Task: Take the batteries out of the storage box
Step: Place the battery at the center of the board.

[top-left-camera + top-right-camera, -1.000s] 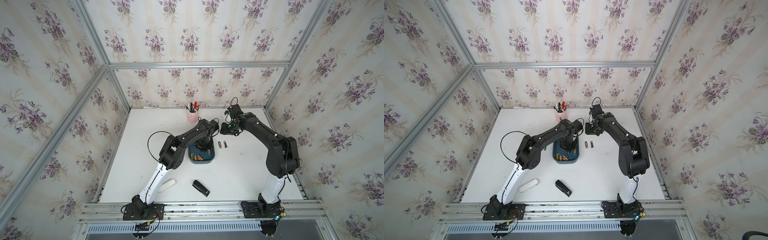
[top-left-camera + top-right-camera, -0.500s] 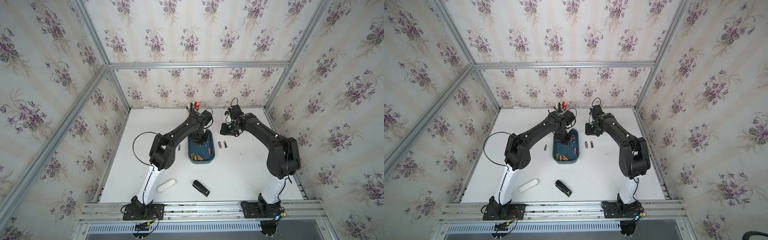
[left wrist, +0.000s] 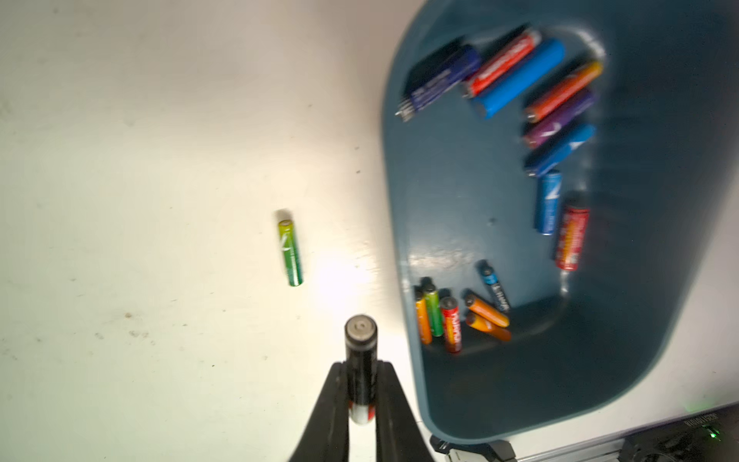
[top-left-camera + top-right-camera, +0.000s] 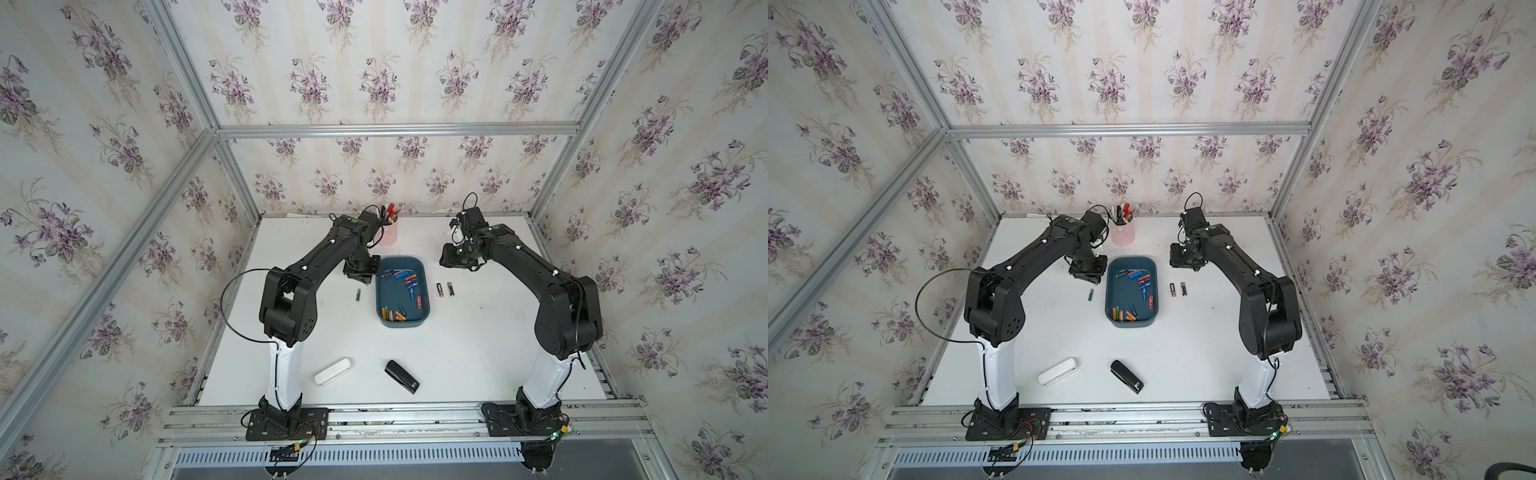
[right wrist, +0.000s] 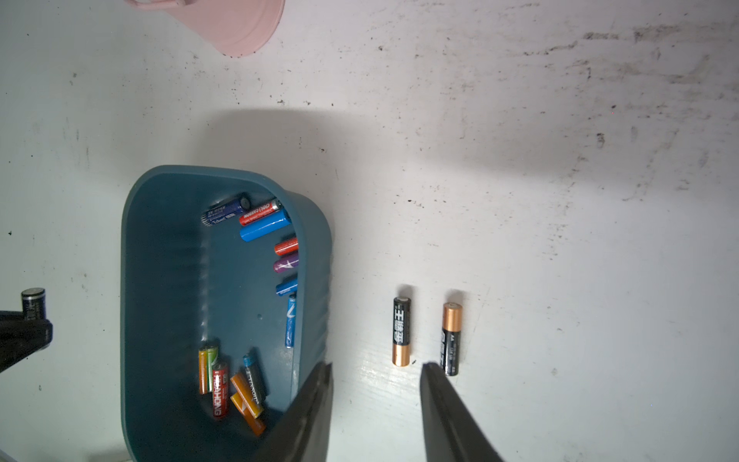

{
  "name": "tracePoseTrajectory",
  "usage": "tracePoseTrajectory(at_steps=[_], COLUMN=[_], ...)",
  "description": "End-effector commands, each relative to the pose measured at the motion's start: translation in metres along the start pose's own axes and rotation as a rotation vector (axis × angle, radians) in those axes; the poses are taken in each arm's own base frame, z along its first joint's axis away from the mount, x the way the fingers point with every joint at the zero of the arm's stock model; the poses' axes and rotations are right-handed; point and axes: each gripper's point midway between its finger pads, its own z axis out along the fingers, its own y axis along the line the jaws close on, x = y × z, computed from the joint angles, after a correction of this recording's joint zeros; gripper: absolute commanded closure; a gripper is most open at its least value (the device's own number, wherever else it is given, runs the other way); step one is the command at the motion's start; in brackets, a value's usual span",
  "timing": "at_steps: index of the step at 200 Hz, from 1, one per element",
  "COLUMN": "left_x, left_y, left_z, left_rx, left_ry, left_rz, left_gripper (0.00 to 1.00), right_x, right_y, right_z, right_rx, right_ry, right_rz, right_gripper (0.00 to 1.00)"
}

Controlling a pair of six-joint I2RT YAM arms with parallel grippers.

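**Me:** My left hand (image 3: 361, 370) grips a black battery (image 3: 360, 340) over the bench (image 3: 140, 160), just outside the box (image 3: 394, 208).

**You:** Right hand (image 5: 376, 370)?

**Me:** Open, empty, past the box's other side.

**You:** The others?

**Me:** A green battery (image 3: 290, 253) and two black-and-copper batteries (image 5: 401, 332) lie out on the bench. The remaining batteries (image 3: 520, 78) are inside the box.

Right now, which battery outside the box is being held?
The black battery, clamped in the left gripper; the green battery and two black-and-copper batteries lie loose on the table.
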Motion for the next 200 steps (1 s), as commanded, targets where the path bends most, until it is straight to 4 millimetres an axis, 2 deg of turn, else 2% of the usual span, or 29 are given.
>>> tracePoseTrajectory(at_steps=[1,23,52,95,153,164,182,200], left_x=[-0.003,-0.001,0.001,0.005,0.012,0.013,0.015,0.015], left_y=[0.022,0.045,0.059,0.059,0.059,0.059,0.059,0.060], left_z=[0.010,0.028,0.048,0.069,0.082,0.083,0.083,0.080], left_rx=[-0.036,-0.068,-0.071,-0.055,-0.042,-0.044,-0.045,-0.047], left_ry=[0.000,0.041,0.072,0.109,0.133,0.136,0.139,0.132], left_rz=[0.006,-0.029,-0.050,-0.058,-0.074,-0.074,-0.075,-0.073], left_gripper=[0.84,0.85,0.85,0.84,0.82,0.80,0.70,0.68], right_x=[0.001,0.000,0.001,0.001,0.000,0.000,0.000,-0.001], right_y=[0.000,-0.001,-0.002,-0.002,-0.001,-0.001,-0.001,0.000], right_z=[-0.004,-0.007,-0.009,-0.010,-0.008,-0.009,-0.009,-0.010], right_rx=[0.004,0.014,0.025,0.026,0.031,0.031,0.031,0.030], right_ry=[0.002,0.006,0.006,0.007,0.012,0.012,0.011,0.007], right_rz=[0.008,0.010,0.009,0.019,0.011,0.009,0.009,0.007], right_gripper=[0.58,0.58,0.58,0.58,0.58,0.58,0.58,0.58])
